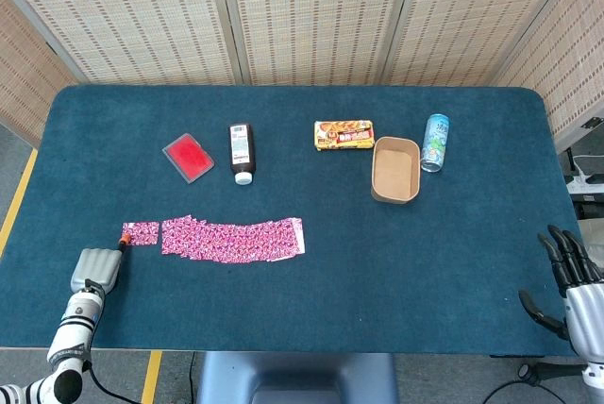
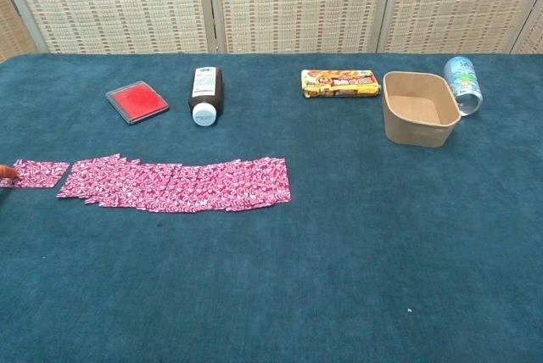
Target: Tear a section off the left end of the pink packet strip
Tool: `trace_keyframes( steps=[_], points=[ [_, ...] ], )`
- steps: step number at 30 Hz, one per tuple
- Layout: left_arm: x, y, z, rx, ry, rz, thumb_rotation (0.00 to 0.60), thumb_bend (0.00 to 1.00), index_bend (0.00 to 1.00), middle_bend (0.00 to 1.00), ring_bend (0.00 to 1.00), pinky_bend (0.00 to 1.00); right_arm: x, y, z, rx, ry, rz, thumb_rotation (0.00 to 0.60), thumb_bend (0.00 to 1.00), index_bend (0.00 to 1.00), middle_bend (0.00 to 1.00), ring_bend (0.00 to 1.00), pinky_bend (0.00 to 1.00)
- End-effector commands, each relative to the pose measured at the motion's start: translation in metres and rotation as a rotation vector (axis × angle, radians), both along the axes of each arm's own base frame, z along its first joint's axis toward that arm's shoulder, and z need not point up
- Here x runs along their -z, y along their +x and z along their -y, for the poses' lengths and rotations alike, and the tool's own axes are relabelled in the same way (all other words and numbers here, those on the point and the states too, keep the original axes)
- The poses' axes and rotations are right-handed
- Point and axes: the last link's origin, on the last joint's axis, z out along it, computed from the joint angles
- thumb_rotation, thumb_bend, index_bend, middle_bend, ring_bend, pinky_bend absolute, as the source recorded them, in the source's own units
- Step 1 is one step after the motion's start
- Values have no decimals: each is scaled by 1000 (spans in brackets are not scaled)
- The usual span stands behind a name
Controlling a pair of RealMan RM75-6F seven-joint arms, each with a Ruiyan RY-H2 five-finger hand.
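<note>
The pink packet strip (image 1: 233,238) lies flat on the blue table, also seen in the chest view as the strip (image 2: 178,183). A single card lies apart from its left end with a narrow gap between them; the chest view shows this card (image 2: 34,173) at the left edge. My left hand (image 1: 94,270) is at the table's front left, its orange fingertip (image 1: 123,244) pressing on the card's left end. My right hand (image 1: 576,281) hangs off the front right corner, fingers spread and holding nothing.
A red pad (image 1: 189,157), a dark bottle (image 1: 242,152), a yellow snack pack (image 1: 344,134), a brown paper box (image 1: 395,170) and a blue can (image 1: 435,142) lie across the far half of the table (image 1: 425,253).
</note>
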Motion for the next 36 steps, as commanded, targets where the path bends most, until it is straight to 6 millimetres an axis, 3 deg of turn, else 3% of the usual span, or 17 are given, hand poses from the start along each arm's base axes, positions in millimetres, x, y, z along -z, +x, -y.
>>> trace_keyframes(
  steps=[1, 21, 36],
  points=[
    [-4, -2, -2, -14, 22, -11, 600, 850, 18, 757, 685, 646, 0, 0, 0, 0, -1, 0, 600, 227, 0, 0, 0, 280],
    [9, 6, -4, 8, -24, 8, 600, 848, 27, 757, 685, 645, -1, 0, -1, -1, 2, 4, 600, 227, 0, 0, 0, 280],
    [-4, -6, -5, -104, 96, -125, 600, 850, 286, 759, 697, 663, 0, 0, 0, 1, 6, -1, 600, 227, 0, 0, 0, 280]
  ],
)
